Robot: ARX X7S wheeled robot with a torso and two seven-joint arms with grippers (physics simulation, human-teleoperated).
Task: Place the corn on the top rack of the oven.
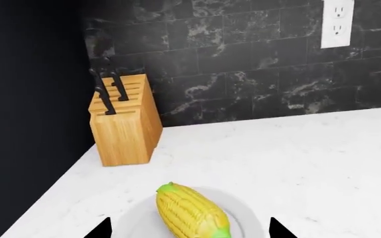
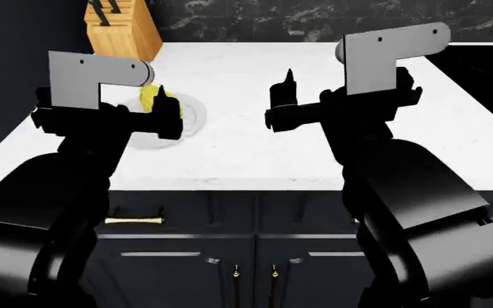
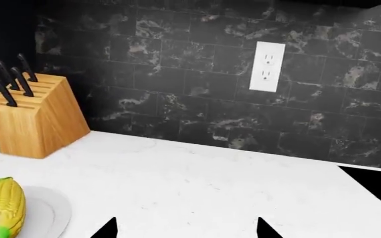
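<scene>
The corn (image 1: 190, 213) is a yellow cob with green tips. It lies on a white plate (image 1: 247, 218) on the white marble counter (image 1: 296, 158). My left gripper (image 1: 190, 230) is open, with its two black fingertips on either side of the corn and apart from it. In the head view the corn (image 2: 149, 96) shows just beyond the left gripper (image 2: 159, 102). My right gripper (image 2: 282, 90) is open and empty over the middle of the counter. It sees the corn (image 3: 2, 208) off to its side. The oven and its top rack are out of view.
A wooden knife block (image 2: 122, 29) stands at the counter's back left corner against the dark tiled wall. A white wall outlet (image 3: 267, 67) is on the backsplash. A black surface (image 2: 486, 64) borders the counter's right end. Dark cabinets with a brass handle (image 2: 133, 221) are below.
</scene>
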